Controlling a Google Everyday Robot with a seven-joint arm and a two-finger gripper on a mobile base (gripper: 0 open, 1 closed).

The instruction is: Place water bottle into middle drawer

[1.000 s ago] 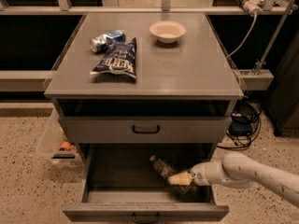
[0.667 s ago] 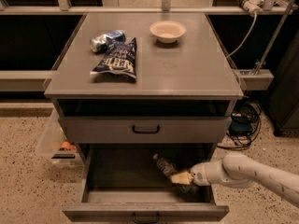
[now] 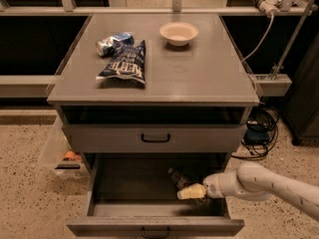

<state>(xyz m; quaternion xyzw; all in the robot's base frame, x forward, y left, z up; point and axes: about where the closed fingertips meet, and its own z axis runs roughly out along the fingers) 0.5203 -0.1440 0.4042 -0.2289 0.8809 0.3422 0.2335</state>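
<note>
The middle drawer (image 3: pixel 124 185) is pulled out at the bottom of the grey cabinet, with a dark bare inside and a black bar handle on its front. The water bottle (image 3: pixel 178 177) lies on its side inside the drawer, right of centre, looking small and dark in the shadow. My gripper (image 3: pixel 191 192) reaches into the drawer from the right on a white arm. Its cream tips sit just in front of and beside the bottle. I cannot tell whether it touches the bottle.
The like grey drawer front (image 3: pixel 155 138) above is closed. On the cabinet top (image 3: pixel 199 73) lie a chip bag (image 3: pixel 124 63), a crushed blue-silver can (image 3: pixel 113 41) and a pale bowl (image 3: pixel 178 33). A clear bin (image 3: pixel 60 156) stands at the left, cables (image 3: pixel 256 131) at the right.
</note>
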